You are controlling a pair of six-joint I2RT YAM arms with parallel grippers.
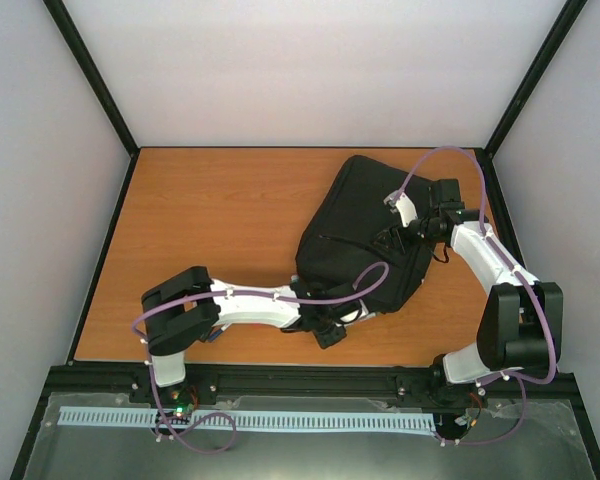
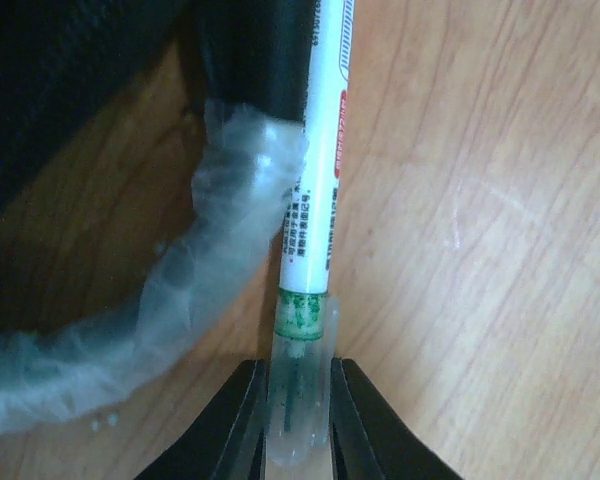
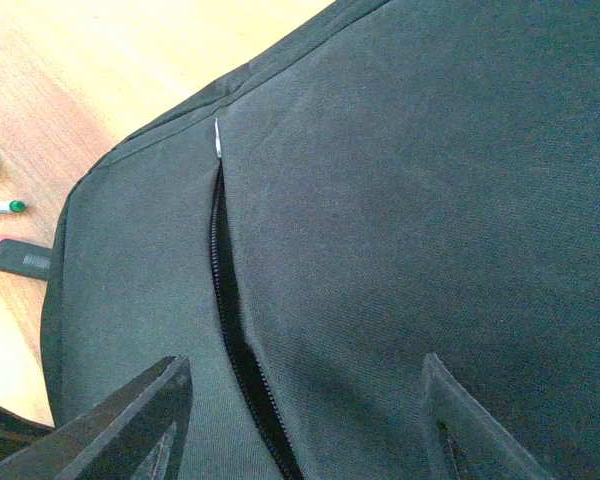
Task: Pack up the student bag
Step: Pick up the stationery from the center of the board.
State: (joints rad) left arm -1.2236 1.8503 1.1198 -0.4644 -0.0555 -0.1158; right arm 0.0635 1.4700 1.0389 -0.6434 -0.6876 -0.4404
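Beside the student bag (image 1: 348, 222), left hand (image 2: 298, 380) clamps a marker (image 2: 321, 150), print illegible; right hand (image 3: 305, 368) gapes.

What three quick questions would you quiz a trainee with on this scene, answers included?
1. True or false: the right gripper is shut on the bag.
2. What does the left gripper hold?
3. The zip seen between the right gripper's fingers is: A) open in a slit, B) fully closed, C) hidden by a book.
Key: 1 false, it is open; 2 a white marker; 3 A.
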